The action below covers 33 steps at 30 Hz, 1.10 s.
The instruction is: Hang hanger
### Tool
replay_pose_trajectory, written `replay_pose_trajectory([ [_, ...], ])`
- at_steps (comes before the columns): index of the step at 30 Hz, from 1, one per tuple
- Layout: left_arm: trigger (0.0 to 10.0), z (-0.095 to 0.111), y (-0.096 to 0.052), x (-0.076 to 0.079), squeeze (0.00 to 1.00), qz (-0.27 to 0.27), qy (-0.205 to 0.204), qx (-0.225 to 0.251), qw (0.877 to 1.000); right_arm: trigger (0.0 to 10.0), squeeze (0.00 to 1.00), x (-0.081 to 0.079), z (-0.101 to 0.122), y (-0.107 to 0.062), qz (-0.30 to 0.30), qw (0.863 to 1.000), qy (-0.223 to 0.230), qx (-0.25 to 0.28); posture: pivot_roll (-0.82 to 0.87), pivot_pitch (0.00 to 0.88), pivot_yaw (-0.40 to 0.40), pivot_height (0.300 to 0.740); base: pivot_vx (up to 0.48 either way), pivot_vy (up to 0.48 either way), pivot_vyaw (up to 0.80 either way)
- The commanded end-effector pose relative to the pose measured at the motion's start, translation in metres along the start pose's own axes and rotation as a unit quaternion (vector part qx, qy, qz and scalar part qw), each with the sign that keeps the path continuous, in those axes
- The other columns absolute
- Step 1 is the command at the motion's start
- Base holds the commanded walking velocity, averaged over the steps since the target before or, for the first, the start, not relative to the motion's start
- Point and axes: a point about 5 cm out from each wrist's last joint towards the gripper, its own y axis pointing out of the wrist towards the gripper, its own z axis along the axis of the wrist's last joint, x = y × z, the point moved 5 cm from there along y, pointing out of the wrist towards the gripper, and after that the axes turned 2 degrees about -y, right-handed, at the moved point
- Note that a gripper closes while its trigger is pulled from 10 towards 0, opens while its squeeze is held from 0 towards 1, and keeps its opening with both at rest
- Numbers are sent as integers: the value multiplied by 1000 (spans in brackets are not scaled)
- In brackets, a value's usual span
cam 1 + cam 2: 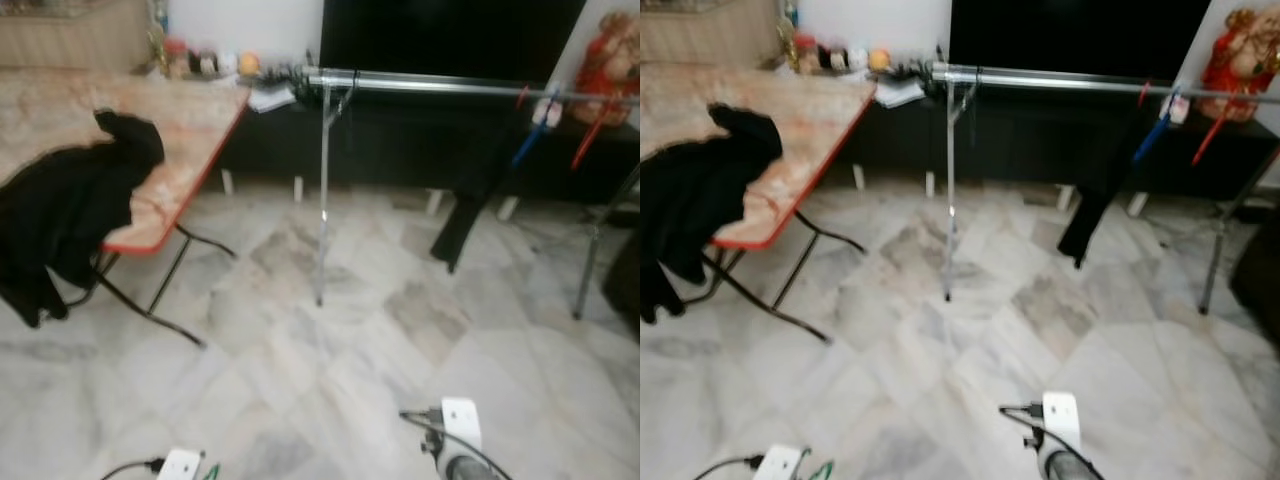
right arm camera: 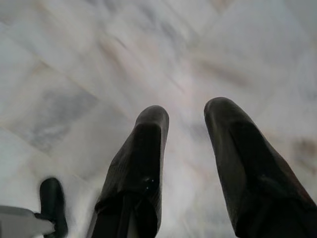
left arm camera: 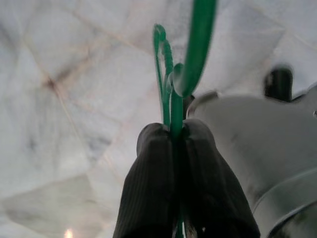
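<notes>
A green hanger (image 3: 173, 84) is pinched between the black fingers of my left gripper (image 3: 176, 136), which hangs low over the marble floor. A sliver of green (image 1: 212, 470) shows beside my left wrist at the bottom of the left eye view. My right gripper (image 2: 185, 119) is open over the floor with nothing between its fingers. Ahead stands a silver clothes rail (image 1: 440, 86) on thin legs. It carries a blue hanger (image 1: 530, 140), a red hanger (image 1: 590, 140) and a hanging black garment (image 1: 475, 200).
A folding table (image 1: 180, 130) with a red edge stands at the left, with a black garment (image 1: 70, 200) draped over its corner. Small items (image 1: 205, 62) stand beyond its far end. A dark TV unit (image 1: 450, 40) runs behind the rail. Open marble floor (image 1: 330, 360) lies between me and the rail.
</notes>
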Motion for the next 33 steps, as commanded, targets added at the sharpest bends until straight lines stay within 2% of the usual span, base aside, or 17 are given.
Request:
replay_pose_trajectory([
  [1,10000,1,3,16,0,-21,6,-3,1000,10000,0,11,-9,-1,-13,1000,5,-17,-50,0,-34,740,319,0,-800],
  [8,10000,2,3,17,0,-23,8,-2,1000,10000,0,9,-13,-2,-12,1000,-1,-24,-46,0,-34,740,322,0,-732],
  [24,10000,6,2,12,0,-18,2,2,1000,10000,0,9,-10,-1,-13,1000,11,-17,-45,0,-30,740,327,0,0],
  [33,10000,3,2,10,0,-17,-1,0,1000,10000,0,11,-11,-1,-14,1000,12,-21,-46,0,-32,740,330,0,-760],
])
